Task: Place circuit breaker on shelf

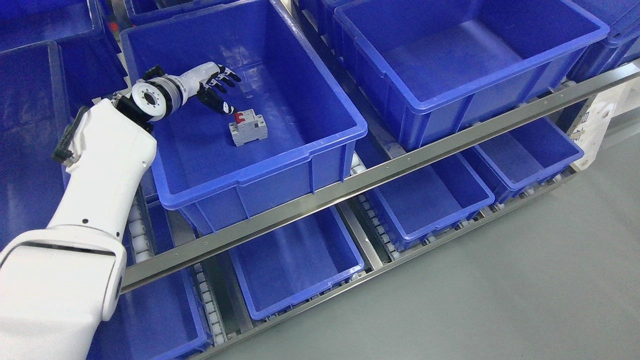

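— Blue bins everywhere on this rack, two tiers of them on rollers behind a steel rail [380, 172], grey floor below. Where's the part?

— Down in the nearer upper bin [260, 172]. See the circuit breaker [248, 127], grey with a red switch, lying on the bin floor toward the middle.

— And the left hand [216, 87]?

— Hanging inside the same bin, fingers spread loose, holding nothing. Its thumb tip is just beside the breaker's red end; I can't tell if they touch.

— So it looks placed already.

— I'd say so. The risk now is the way out: if that thumb catches the switch as the arm lifts, the breaker could be dragged or tipped. The forearm is also close to the bin's left wall and could knock it.

— Right arm?

— Nowhere in sight.
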Robot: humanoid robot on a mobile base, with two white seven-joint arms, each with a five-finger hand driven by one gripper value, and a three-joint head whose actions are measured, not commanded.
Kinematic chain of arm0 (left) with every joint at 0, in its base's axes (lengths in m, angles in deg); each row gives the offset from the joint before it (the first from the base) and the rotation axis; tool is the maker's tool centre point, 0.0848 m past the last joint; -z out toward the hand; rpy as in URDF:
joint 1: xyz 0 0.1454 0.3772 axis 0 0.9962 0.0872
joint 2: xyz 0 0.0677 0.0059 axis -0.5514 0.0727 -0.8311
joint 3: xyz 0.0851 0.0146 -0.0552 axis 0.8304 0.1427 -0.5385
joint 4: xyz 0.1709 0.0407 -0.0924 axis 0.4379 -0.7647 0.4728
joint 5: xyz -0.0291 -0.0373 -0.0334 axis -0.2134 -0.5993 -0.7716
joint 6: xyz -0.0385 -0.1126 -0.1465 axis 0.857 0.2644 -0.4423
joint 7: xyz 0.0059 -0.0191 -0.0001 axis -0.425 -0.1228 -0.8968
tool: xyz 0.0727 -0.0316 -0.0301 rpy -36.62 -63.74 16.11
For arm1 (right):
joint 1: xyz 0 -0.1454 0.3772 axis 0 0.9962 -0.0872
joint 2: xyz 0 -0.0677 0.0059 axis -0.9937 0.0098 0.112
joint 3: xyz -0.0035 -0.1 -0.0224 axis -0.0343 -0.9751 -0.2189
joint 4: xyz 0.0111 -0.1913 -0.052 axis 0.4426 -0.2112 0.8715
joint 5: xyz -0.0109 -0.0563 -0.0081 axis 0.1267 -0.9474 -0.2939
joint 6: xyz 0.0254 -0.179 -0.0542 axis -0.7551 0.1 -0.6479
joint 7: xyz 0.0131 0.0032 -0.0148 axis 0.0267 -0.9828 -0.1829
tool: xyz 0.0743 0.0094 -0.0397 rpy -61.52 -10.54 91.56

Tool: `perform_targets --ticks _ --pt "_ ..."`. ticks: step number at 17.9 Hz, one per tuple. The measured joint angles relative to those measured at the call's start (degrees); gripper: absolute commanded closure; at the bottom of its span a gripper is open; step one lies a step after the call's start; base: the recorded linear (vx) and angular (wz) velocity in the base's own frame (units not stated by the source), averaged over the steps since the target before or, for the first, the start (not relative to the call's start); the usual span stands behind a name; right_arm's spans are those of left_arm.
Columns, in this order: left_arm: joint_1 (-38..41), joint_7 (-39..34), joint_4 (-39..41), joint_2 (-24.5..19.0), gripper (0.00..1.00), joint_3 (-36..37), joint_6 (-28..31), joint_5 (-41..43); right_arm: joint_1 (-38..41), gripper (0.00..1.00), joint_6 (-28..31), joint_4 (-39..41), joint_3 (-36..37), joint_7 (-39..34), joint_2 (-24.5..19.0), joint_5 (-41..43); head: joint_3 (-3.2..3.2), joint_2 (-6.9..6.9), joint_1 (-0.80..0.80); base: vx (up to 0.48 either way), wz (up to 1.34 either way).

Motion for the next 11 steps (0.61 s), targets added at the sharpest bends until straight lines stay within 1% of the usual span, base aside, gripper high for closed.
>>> perform_targets --ticks 1,2,4,6,9,11 --pt "-0.6 0.0 0.0 0.0 0.09 -0.1 0.1 0.0 0.0 0.0 0.0 0.0 0.0 0.0 0.0 0.0 0.0 0.0 0.0 0.0 0.0" --pt "-1.3 -0.1 0.0 -0.1 0.04 -0.3 0.2 -0.1 0.0 0.0 0.0 0.0 0.0 0.0 0.0 0.0 0.0 0.0 0.0 0.0 0.0" --pt "-2.7 -1.9 0.3 -0.1 0.01 -1.7 0.7 -0.2 0.0 0.0 0.0 0.0 0.0 0.0 0.0 0.0 0.0 0.0 0.0 0.0 0.0" --pt "-3.7 -5.8 1.2 0.0 0.01 -4.6 0.9 -0.5 0.0 0.0 0.0 0.0 0.0 -0.1 0.0 0.0 0.0 0.0 0.0 0.0 0.01" --pt "-4.5 -14.2 3.8 1.3 0.0 -12.8 1.0 -0.8 0.0 0.0 0.0 0.0 0.0 -0.2 0.0 0.0 0.0 0.0 0.0 0.008 0.01" --pt "-4.6 -21.1 6.5 2.9 0.0 -20.3 1.2 -1.4 0.0 0.0 0.0 0.0 0.0 -0.4 0.0 0.0 0.0 0.0 0.0 0.0 0.0"
